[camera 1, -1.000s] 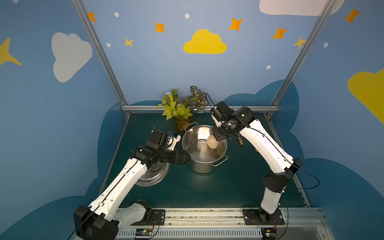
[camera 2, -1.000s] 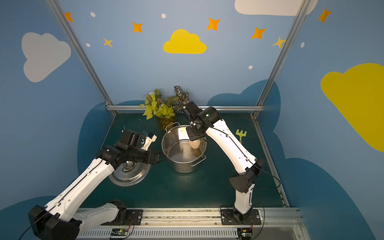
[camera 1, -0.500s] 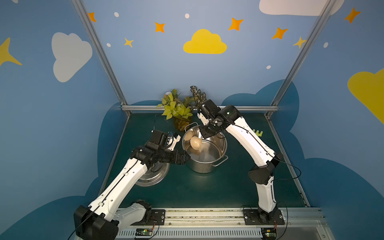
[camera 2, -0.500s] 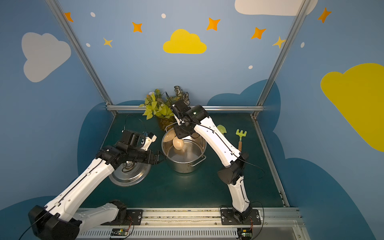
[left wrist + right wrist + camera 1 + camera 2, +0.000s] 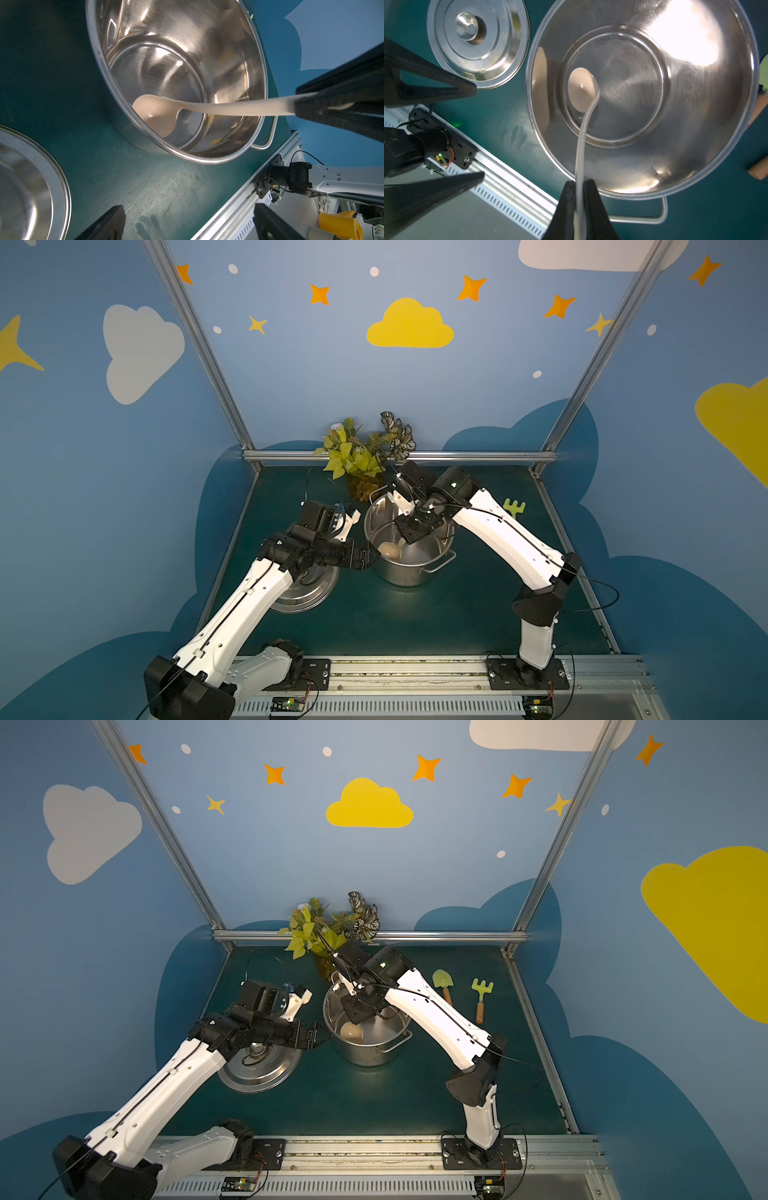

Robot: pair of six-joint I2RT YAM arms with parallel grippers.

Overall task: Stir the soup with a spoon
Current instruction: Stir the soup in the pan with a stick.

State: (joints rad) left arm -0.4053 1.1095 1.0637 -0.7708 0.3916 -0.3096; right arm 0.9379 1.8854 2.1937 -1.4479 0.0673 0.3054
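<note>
The big steel pot stands mid-table; inside I see only bare shiny steel, and no soup can be made out. My right gripper hangs over the pot, shut on the thin handle of the cream spoon. The spoon's round bowl is low in the pot, by the wall nearest the left arm. My left gripper hovers open and empty just outside the pot's left side.
The flat steel lid lies on the table under the left arm. A potted plant stands behind the pot. A green trowel and a green rake lie at the right. The aluminium rail runs along the front.
The right arm swung the spoon's bowl from the pot's right side across to its left, then toward the front. The left arm has not moved.
</note>
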